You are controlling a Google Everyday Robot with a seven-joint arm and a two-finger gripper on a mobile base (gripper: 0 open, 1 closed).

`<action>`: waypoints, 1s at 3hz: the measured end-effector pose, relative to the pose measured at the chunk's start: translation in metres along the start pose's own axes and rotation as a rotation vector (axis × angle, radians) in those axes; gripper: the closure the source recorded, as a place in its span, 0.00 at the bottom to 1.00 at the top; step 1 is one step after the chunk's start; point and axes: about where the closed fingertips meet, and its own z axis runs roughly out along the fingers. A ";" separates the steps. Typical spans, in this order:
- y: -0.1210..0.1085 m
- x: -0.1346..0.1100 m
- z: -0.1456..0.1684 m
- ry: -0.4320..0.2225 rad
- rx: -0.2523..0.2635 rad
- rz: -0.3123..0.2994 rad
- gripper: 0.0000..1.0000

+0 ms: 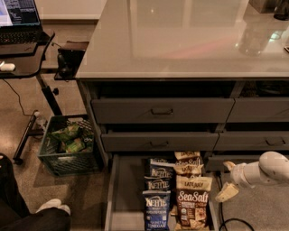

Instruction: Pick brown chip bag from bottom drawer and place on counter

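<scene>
Along the lower edge of the frame the bottom drawer (118, 189) is running out of view, so its front end is not showing, and the nearest brown chip bag (193, 204) is being clipped at its base. That bag is lying in the drawer's right-hand row, its white "Sea Salt" lettering facing the camera, with more brown bags (192, 168) lining up behind it, their print partly readable. Blue Kettle bags (157, 208) are filling the row just left of it. At the right edge the white arm (271, 168) is being cut off past its rounded joint, and dark objects (281, 10) in the upper right corner are too blurred to name.

The counter (180, 40) is spreading across the upper middle, pale grey and glossy, throwing back soft reflections. Under it grey drawers with bar handles (161, 111) are sitting above the open one. At left a green crate (67, 160) is holding green packets on a speckled floor, a laptop (18, 18) is glowing on a black desk (25, 67) in the upper left, and someone's leg and pale shoe (53, 206) are showing at lower left.

The gripper (227, 179) is hanging at lower right, just outside the drawer's right wall, near the Sea Salt bag but apart from it; its two pale fingers (227, 193) are spreading wide, one high and one low, gripping nothing
</scene>
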 end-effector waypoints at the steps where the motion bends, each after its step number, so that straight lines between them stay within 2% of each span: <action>1: 0.000 0.005 0.007 -0.016 0.008 0.003 0.00; 3: -0.022 0.022 0.043 -0.071 0.024 0.002 0.00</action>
